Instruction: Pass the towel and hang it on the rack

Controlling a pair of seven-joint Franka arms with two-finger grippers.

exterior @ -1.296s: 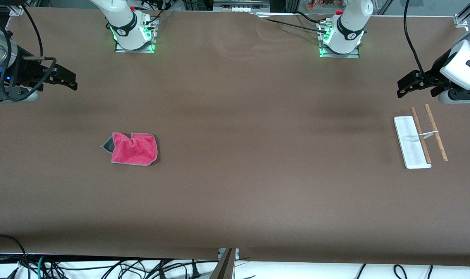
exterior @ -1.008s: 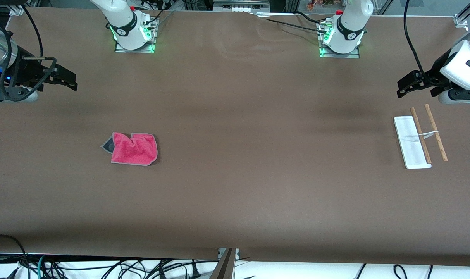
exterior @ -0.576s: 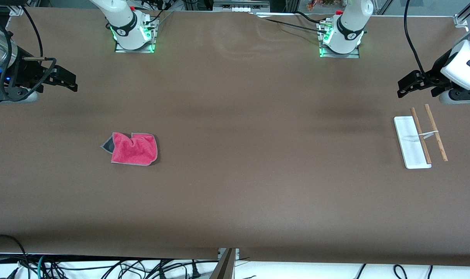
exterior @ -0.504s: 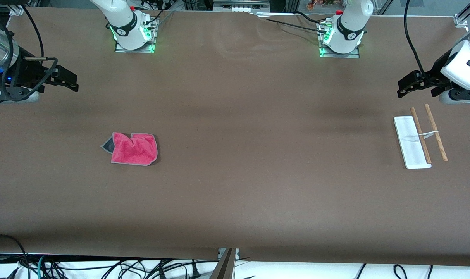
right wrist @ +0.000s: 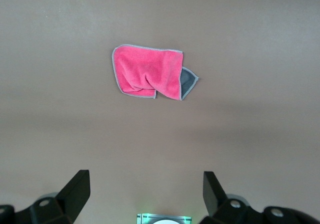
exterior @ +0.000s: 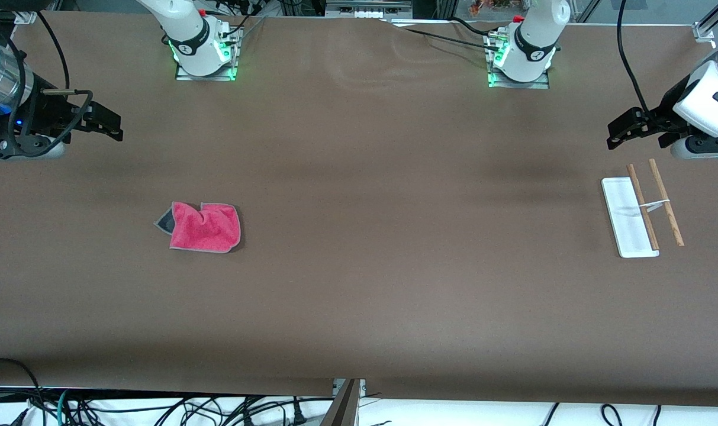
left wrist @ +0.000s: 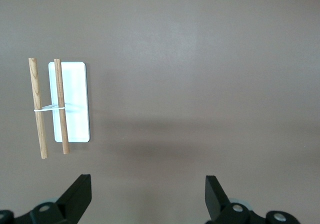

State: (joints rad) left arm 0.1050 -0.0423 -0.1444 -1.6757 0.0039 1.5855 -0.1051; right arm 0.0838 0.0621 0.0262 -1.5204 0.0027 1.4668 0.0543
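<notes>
**Towel untouched; right hand just starting to move**

Towel [exterior: 202, 227] lies crumpled on the tabletop [exterior: 370, 248] toward the right arm's end, pink side up, one dark grey corner flipped out on the side away from the rack. Same spot and same folds as a second ago, so nothing has touched it.

Only change: right hand [exterior: 111, 126] has crept slightly toward the table's middle and a touch lower in the front view over the last half second. Small shift, but it reads as the start of the reach for the towel. Pickup not begun; pass and hang all still ahead.

Right hand: fingers [right wrist: 75, 190] spread wide, nothing between them, touching nothing. It hovers over bare tabletop well apart from the towel, which sits in plain sight of its wrist camera [right wrist: 150, 76].

Rack [exterior: 640, 208] sits at the left arm's end: white base flat on the tabletop, two wooden rods side by side above it, joined by the white bracket. Nothing hanging on it.

Left hand [exterior: 622, 131] waits over the tabletop near the rack's end that lies farther from the front camera, unmoved. Fingers [left wrist: 77, 196] spread wide, holding nothing.

Judgement: very start of the task; next is the right arm's descent onto the towel.
</notes>
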